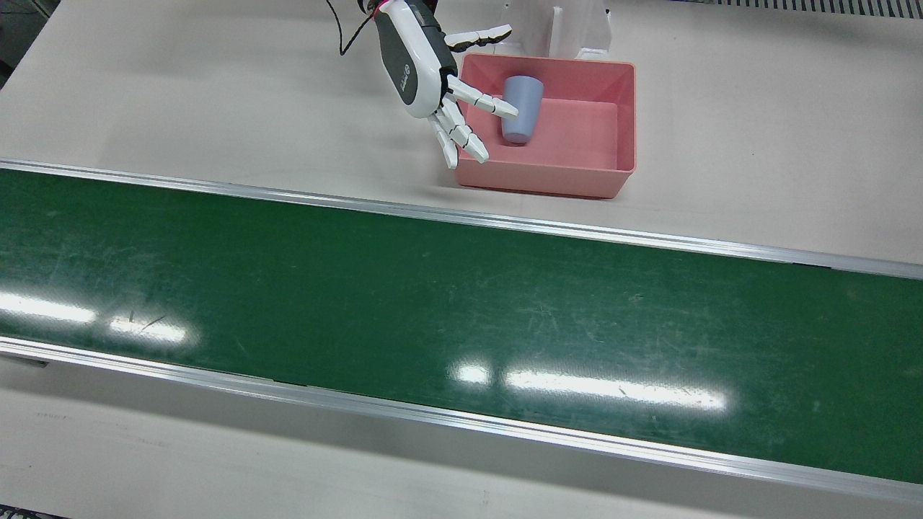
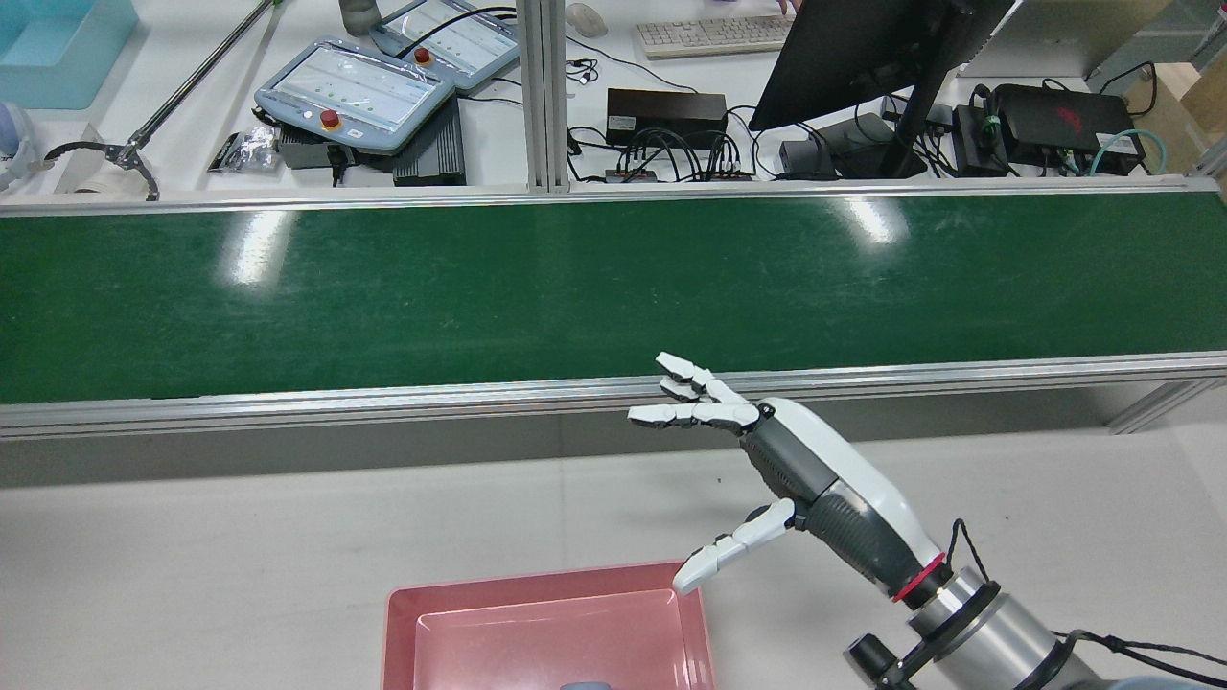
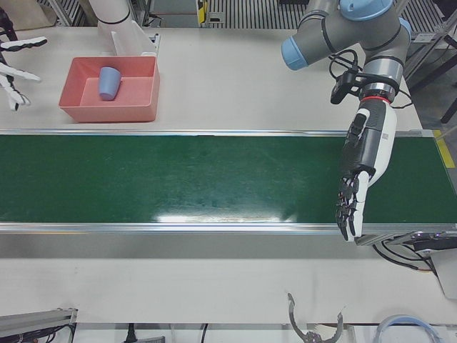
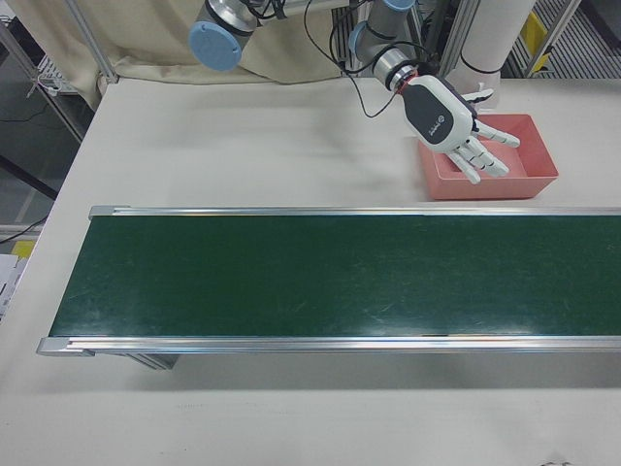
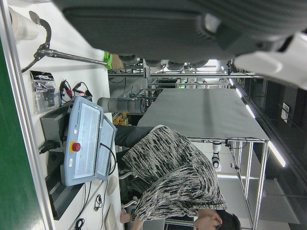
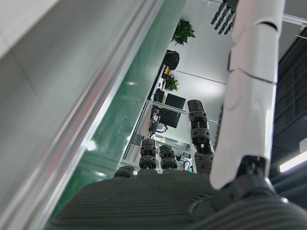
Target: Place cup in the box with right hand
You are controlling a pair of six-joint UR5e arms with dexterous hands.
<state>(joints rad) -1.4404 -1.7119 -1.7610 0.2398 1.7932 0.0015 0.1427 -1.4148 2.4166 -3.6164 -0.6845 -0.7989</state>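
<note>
A blue-grey cup sits inside the pink box, in the part nearest my right hand. My right hand hovers over the box's rim on that side, open, with its fingers spread and nothing in it. One finger reaches as far as the cup's side, and I cannot tell whether it touches. The left-front view shows the cup in the box. My left hand hangs open, fingers pointing out nearly level, over the far end of the green belt.
The green conveyor belt with metal rails runs across the table in front of the box. A white stand is just behind the box. Beyond the belt are teach pendants, a monitor and cables. A person sits there.
</note>
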